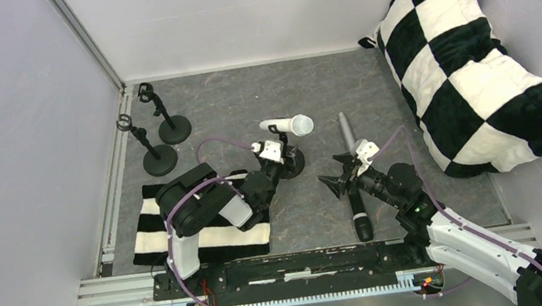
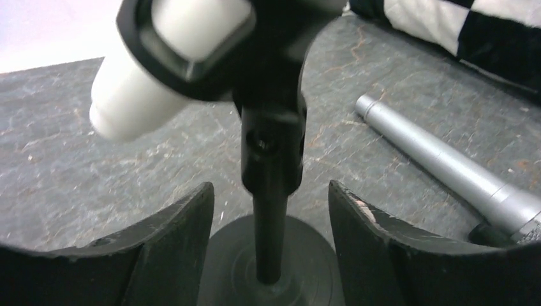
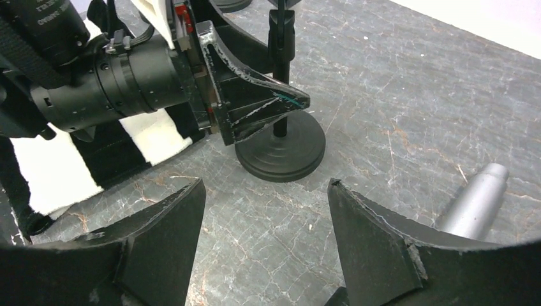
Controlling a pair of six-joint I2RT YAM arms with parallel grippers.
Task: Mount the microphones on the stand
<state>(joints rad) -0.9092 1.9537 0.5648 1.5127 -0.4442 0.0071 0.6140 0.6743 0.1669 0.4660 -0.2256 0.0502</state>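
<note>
The white microphone (image 1: 286,125) sits in the clip of a black stand (image 1: 290,162) in mid-table; its handle end (image 2: 143,86) shows in the left wrist view above the stand's post (image 2: 270,217). My left gripper (image 1: 270,173) is open with one finger on each side of that post, not touching it (image 2: 271,191). The silver-grey microphone (image 1: 346,133) lies on the table, also seen in the left wrist view (image 2: 440,162) and the right wrist view (image 3: 475,201). Its handle end is black. My right gripper (image 1: 332,180) is open and empty (image 3: 265,191) over bare table.
Two empty black stands (image 1: 166,115) (image 1: 150,147) stand at the back left. A black-and-white striped cloth (image 1: 185,247) lies under the left arm. A large checkered cushion (image 1: 470,63) fills the right side. Walls close the table's sides.
</note>
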